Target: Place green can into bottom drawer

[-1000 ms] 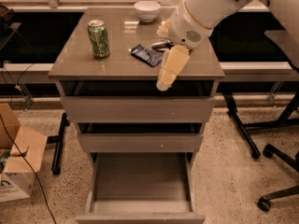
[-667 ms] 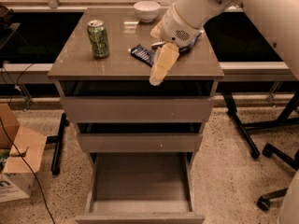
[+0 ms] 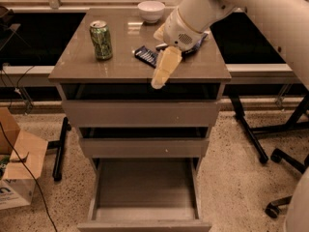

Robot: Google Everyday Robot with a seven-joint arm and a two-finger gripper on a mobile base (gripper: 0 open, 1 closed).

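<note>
Up top, green can (image 3: 101, 40) stands near gripper (image 3: 161, 74); bottom drawer (image 3: 145, 191) open.

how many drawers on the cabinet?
3, stacked: top drawer, middle drawer below it, bottom drawer pulled out furthest. Claw hangs over the front edge of the cabinet top.

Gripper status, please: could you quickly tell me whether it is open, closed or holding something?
Gripper: open. It hangs over the front edge of the cabinet top, apart from the can.
</note>
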